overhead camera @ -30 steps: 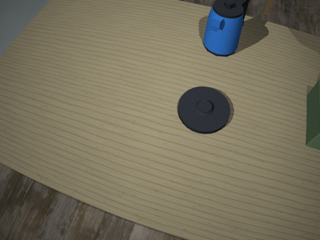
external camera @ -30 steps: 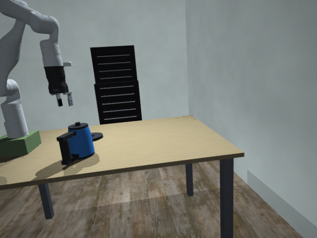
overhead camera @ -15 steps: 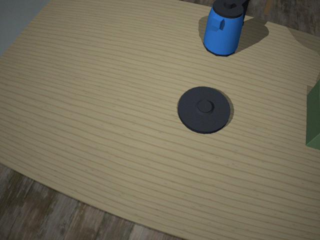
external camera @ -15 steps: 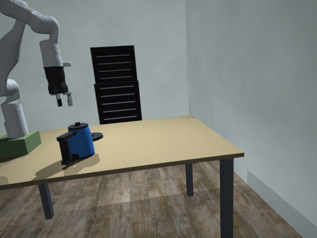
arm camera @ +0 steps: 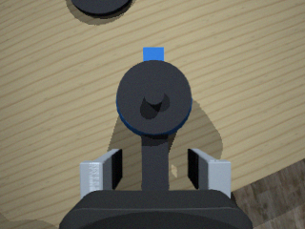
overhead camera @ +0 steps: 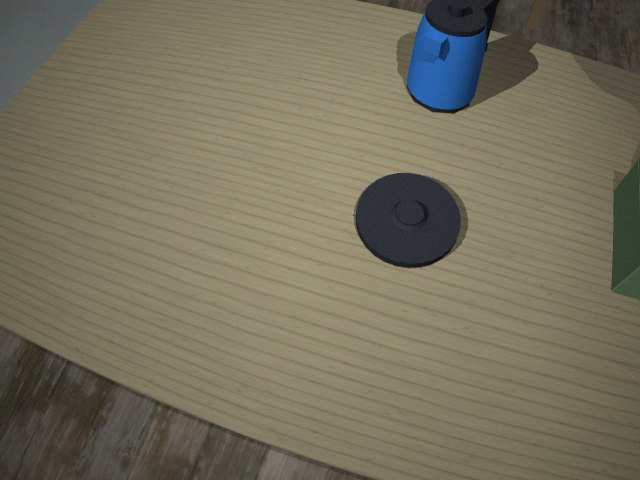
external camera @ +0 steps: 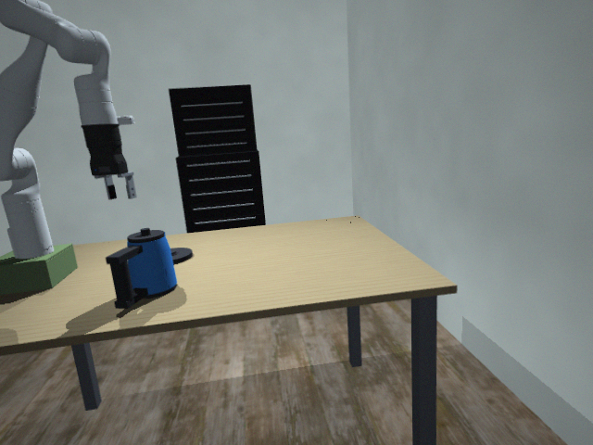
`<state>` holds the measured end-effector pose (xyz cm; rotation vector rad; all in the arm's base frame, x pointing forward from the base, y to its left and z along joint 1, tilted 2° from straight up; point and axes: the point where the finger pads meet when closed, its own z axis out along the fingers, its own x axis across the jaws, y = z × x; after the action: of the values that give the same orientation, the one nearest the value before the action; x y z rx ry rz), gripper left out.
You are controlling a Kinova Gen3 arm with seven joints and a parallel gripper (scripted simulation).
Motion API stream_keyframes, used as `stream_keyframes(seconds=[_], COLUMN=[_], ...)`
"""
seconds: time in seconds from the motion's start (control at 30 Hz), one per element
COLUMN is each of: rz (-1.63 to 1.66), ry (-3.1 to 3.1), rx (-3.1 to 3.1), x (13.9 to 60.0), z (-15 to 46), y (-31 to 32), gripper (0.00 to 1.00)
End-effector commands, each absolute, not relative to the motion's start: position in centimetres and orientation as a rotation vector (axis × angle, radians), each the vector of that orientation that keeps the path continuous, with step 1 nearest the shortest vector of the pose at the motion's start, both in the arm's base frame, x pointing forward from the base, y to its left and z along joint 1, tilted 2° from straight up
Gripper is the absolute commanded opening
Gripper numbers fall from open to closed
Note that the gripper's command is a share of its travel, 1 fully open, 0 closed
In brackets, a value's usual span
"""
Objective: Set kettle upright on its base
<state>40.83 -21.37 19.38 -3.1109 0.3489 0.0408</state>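
The blue kettle [overhead camera: 447, 60] with a black lid and black handle stands upright on the wooden table, near its edge. It also shows in the exterior view [external camera: 145, 268] and from above in the wrist view [arm camera: 154, 98]. My gripper [external camera: 120, 190] hangs open and empty well above the kettle, its fingers on either side of the handle in the wrist view.
A green block [external camera: 34, 269] under the arm's foot stands on the table beside the kettle; its corner shows in the top view [overhead camera: 627, 237]. A black slatted cabinet [external camera: 216, 158] stands behind the table. The table edge lies close to the kettle.
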Motion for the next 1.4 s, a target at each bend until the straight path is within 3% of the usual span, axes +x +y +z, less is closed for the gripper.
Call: stream_keyframes(seconds=[0.0, 0.87, 1.37], rz=[0.039, 0.042, 0.051], ry=[0.346, 0.346, 0.345], rx=[-3.119, -3.118, -3.116], x=[40.6, 40.4, 40.2], z=[19.5, 18.8, 12.7], y=[-21.8, -21.7, -21.6], gripper=[1.00, 1.00, 1.00])
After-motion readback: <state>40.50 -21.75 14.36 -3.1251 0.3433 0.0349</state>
